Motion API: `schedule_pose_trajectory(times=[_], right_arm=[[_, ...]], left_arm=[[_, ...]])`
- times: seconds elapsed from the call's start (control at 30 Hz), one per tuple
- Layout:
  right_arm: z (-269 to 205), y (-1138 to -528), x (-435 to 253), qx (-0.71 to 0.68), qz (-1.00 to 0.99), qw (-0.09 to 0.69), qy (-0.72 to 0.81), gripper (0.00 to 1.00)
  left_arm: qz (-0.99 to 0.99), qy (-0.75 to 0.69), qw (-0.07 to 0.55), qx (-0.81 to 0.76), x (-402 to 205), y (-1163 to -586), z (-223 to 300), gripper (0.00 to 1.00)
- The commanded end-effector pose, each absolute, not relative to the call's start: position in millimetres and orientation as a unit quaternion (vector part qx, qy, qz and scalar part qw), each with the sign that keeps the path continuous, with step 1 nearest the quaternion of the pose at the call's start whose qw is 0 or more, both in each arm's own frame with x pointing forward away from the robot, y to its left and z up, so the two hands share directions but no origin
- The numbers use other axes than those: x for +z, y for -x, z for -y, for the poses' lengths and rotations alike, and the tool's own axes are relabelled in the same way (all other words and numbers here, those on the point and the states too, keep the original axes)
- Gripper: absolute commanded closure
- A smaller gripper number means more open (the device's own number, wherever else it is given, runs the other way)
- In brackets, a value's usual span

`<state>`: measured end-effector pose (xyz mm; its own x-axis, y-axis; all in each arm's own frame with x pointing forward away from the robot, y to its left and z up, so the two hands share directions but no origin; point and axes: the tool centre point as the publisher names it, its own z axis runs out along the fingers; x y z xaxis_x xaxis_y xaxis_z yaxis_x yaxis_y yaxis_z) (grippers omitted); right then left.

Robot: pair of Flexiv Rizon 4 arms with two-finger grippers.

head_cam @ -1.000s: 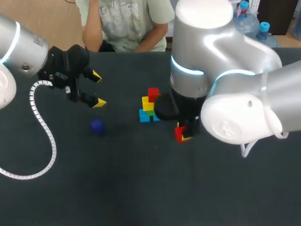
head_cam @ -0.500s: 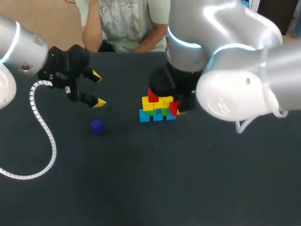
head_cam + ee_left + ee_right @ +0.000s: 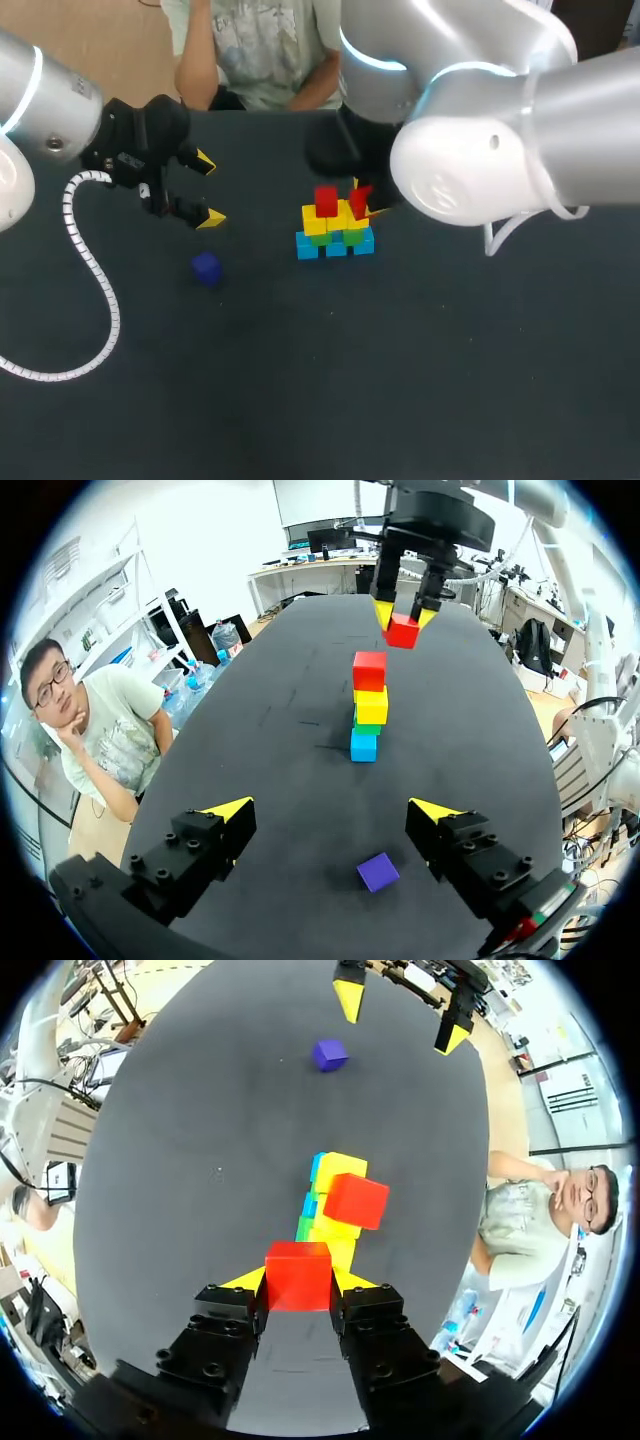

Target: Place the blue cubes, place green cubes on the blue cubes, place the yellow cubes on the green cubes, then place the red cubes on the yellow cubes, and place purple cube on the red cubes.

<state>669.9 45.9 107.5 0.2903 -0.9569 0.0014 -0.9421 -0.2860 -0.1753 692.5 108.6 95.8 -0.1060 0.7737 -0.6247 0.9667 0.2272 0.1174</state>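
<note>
The right gripper (image 3: pixel 298 1280) clamps a red cube (image 3: pixel 297 1270) just above the stack (image 3: pixel 335 238); left gripper (image 3: pixel 330 810) gapes wide, empty — purple cube (image 3: pixel 378 872) nearby.

Tabletop (image 3: pixel 300 380): plain dark charcoal.
Blue cubes (image 3: pixel 335 246): light sky blue, lowest layer of stack.
Green cubes (image 3: pixel 352 237): mid green, only thin band showing.
Yellow cubes (image 3: pixel 330 220): bright yellow.
Stacked red cube (image 3: pixel 326 200): plain red.
Held red cube (image 3: pixel 297 1275): same red, between right gripper's fingers.
Purple cube (image 3: pixel 206 267): deep violet-blue, alone toward tabletop's left edge.
Left gripper (image 3: pixel 208 190), right gripper (image 3: pixel 297 1282): black bodies, bright yellow tips.
Left arm (image 3: pixel 50 100), right arm (image 3: pixel 480 150): silver-grey and white shells, glowing cyan ring at joint.
Cable (image 3: pixel 95 290) on left arm: white, spiral-ribbed.
</note>
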Motion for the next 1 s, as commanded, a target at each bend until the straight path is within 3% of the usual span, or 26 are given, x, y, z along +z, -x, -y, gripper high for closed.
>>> schedule_pose_trajectory(times=[0.03,1.0], right_arm=[[-49,-680,104,-0.042,-0.593,0.071,0.801,1.00],[-58,-687,105,-0.013,-0.600,0.068,0.797,1.00]], left_arm=[[-0.724,-0.600,0.297,-0.164,95,-693,-110,0.00],[-0.724,-0.600,0.297,-0.164,95,-693,-110,0.00]])
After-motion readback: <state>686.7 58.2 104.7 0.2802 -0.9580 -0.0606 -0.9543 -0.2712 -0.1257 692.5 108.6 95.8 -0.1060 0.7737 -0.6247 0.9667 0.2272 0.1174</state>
